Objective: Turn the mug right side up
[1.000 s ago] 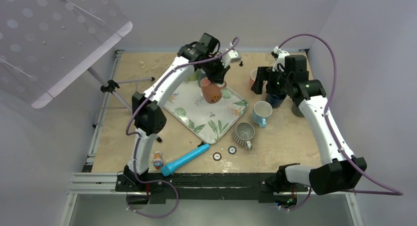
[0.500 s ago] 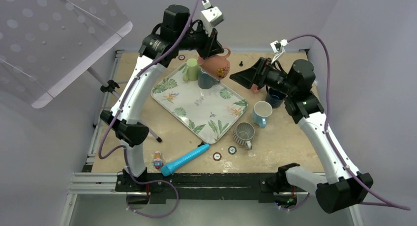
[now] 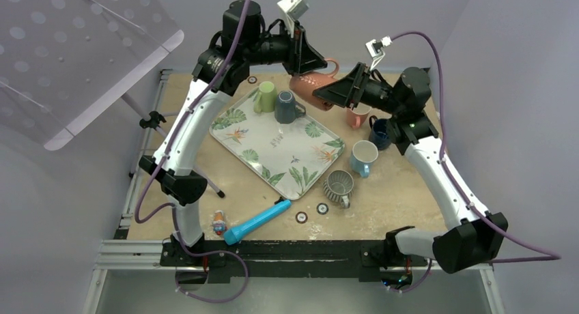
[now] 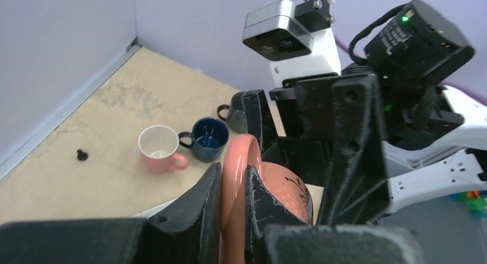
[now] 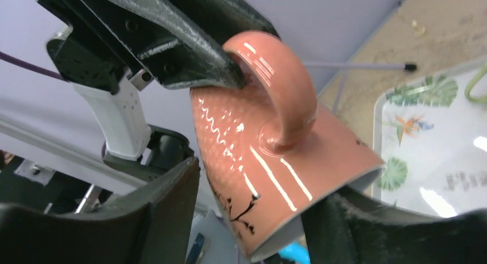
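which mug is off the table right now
The salmon-pink mug, held aloft by its handle in the left claw; the rest sit on the tray or table.

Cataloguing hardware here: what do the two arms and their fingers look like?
Left arm and right arm: white link shells, black joint housings, a purple cable along each. Black, rough-textured fingers. White-bracketed wrist camera; small green light on the right wrist.

Pale lilac walls (image 3: 519, 41) enclose the table (image 3: 403, 201) on three sides. Tabletop: sandy, mottled, edged by a metal frame (image 3: 130, 252). A translucent dotted panel (image 3: 61, 48) on a tripod (image 3: 151, 119) stands at the left rear.
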Motion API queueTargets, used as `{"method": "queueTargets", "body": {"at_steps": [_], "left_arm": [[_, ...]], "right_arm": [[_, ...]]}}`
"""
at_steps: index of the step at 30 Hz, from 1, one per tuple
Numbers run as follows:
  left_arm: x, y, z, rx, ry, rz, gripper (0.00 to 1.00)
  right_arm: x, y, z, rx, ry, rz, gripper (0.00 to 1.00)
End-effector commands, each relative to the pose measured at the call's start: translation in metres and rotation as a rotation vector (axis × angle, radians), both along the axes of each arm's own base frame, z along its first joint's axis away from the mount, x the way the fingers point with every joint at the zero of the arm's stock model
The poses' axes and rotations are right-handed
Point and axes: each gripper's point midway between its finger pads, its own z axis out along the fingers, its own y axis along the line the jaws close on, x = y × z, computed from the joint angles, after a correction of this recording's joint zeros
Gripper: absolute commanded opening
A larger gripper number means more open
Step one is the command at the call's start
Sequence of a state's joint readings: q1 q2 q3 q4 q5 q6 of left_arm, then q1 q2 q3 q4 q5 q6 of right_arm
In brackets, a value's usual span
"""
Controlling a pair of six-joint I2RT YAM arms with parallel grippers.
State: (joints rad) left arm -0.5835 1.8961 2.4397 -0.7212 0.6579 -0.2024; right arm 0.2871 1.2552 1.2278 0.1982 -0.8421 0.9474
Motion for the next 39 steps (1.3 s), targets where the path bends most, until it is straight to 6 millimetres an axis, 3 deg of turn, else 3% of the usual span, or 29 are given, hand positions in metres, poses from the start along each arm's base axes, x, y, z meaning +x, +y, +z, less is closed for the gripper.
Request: {"method": "queueTargets", "body": {"at_steps": [1, 3, 4, 5, 8, 9, 11, 14, 17, 20, 24, 27, 31, 33, 39], "left_arm": [[-0.027, -0.012, 0.055, -0.171, -0.027, -0.111, 0.0], [-0.027, -0.014, 0.052, -0.169, -0.016, -0.123, 0.0], [-0.025, -0.014, 0.049, -0.162, -0.018, -0.121, 0.0], [-0.022, -0.014, 0.043, -0.147, -0.02, -0.109, 0.08], [0.006, 0.001, 0.021, -0.049, -0.051, 0.04, 0.94], [0.02, 0.009, 0.013, -0.008, -0.068, 0.12, 0.99], [0.044, 0.029, 0.002, 0.082, -0.127, 0.264, 1.0], [0.07, 0.054, -0.019, 0.235, -0.217, 0.381, 1.0], [0.083, 0.07, -0.055, 0.383, -0.227, 0.416, 1.0], [0.094, 0.085, -0.103, 0.526, -0.178, 0.439, 1.0], [0.105, 0.104, -0.162, 0.643, -0.056, 0.468, 1.0], [0.115, 0.128, -0.19, 0.649, 0.088, 0.55, 0.99], [0.127, 0.16, -0.221, 0.603, 0.228, 0.609, 0.94], [0.133, 0.172, -0.237, 0.636, 0.233, 0.61, 0.86], [0.152, 0.195, -0.289, 0.751, 0.203, 0.613, 0.8]], "right_arm": [[-0.029, -0.004, 0.062, 0.06, -0.207, 0.072, 0.48], [-0.021, -0.013, 0.061, 0.048, -0.197, 0.018, 0.06], [-0.013, -0.02, 0.056, 0.03, -0.172, -0.035, 0.0], [-0.003, -0.028, 0.048, -0.002, -0.135, -0.093, 0.0], [0.026, -0.052, 0.007, -0.21, -0.014, -0.256, 0.0], [0.035, -0.062, -0.006, -0.29, 0.016, -0.319, 0.0], [0.051, -0.093, -0.031, -0.468, 0.067, -0.484, 0.0], [0.056, -0.146, -0.052, -0.692, 0.119, -0.709, 0.0], [0.047, -0.194, -0.073, -0.89, 0.205, -0.862, 0.0], [0.028, -0.236, -0.107, -1.051, 0.344, -0.942, 0.0], [-0.001, -0.271, -0.141, -1.11, 0.492, -0.983, 0.0], [-0.017, -0.272, -0.172, -1.102, 0.6, -0.923, 0.0], [-0.03, -0.249, -0.232, -1.052, 0.725, -0.773, 0.0], [-0.031, -0.249, -0.25, -1.046, 0.755, -0.774, 0.0], [-0.027, -0.247, -0.291, -1.046, 0.823, -0.762, 0.0]]}}
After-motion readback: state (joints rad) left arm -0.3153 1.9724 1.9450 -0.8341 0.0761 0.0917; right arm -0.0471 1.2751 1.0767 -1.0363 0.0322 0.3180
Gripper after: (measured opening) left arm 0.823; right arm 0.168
